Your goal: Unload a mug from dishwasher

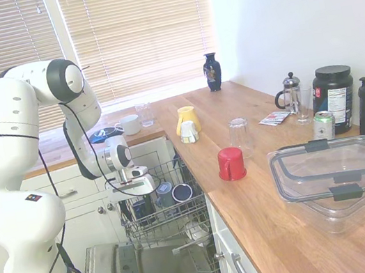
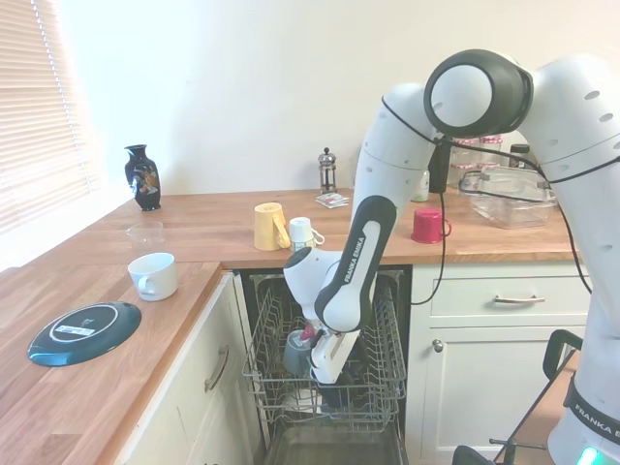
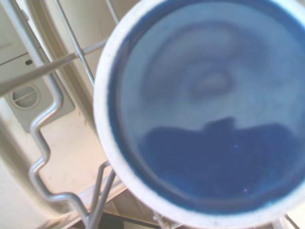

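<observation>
in the first exterior view the white arm reaches down over the dishwasher (image 1: 161, 246), whose wire rack (image 1: 182, 216) is pulled out above the dropped dark door, and the hand (image 1: 137, 199) sits low among the mugs at the back of that rack. a dark mug (image 1: 141, 207) stands directly under the hand, but its fingers are hidden behind the wrist, so i cannot tell whether the hand is open or closed. beside it in the rack stand a grey-blue mug (image 1: 164, 193) and a dark mug with a pale foot ring. on the bench (image 1: 270, 234) beside the dishwasher are a red cup (image 1: 231, 164) upside down, a clear glass (image 1: 240, 137), a yellow jug (image 1: 187, 118) and a clear lidded box (image 1: 338, 176). in the second exterior view the hand (image 2: 325, 373) points down into the same rack (image 2: 373, 387); the grey-blue mug (image 2: 295, 353) is just beside it, and the dark mug is hidden behind the arm. a white cup (image 2: 154, 276) and a dark round plate (image 2: 84, 332) lie on the bench (image 2: 194, 232) well away from the dishwasher. in the wrist view an upside-down mug with a pale foot ring and a glossy dark blue base fills most of the frame, seen from above, blurred, with rack wires (image 3: 45, 143) next to it.
</observation>
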Controlling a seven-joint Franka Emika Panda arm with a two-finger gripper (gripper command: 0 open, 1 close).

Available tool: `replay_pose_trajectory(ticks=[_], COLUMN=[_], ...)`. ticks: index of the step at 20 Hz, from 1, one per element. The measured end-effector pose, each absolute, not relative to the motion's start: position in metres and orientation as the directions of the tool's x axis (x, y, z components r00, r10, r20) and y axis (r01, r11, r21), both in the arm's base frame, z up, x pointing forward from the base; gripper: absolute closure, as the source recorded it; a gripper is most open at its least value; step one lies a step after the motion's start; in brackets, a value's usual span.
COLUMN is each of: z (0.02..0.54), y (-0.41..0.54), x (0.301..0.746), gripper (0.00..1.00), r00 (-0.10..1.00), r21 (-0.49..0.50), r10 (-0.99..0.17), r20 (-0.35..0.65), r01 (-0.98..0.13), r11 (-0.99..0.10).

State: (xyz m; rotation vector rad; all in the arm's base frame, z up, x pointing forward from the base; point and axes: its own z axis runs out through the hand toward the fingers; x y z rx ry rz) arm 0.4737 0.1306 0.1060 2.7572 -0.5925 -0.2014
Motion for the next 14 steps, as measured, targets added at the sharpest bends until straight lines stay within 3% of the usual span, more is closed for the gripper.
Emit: replay_pose_trajectory(ticks=[4, 5, 14], z=[0.106, 0.106, 0.100], y=[0.124, 0.122, 0.113], x=[0.475, 0.475, 0.472], gripper=[0.00, 1.00, 1.00], r00=[0.915, 0.916, 0.939], r21=[0.341, 0.343, 0.357], r10=[-0.396, -0.391, -0.318], r20=[-0.080, -0.083, -0.134], r01=[-0.348, -0.342, -0.254], r11=[-0.873, -0.875, -0.899])
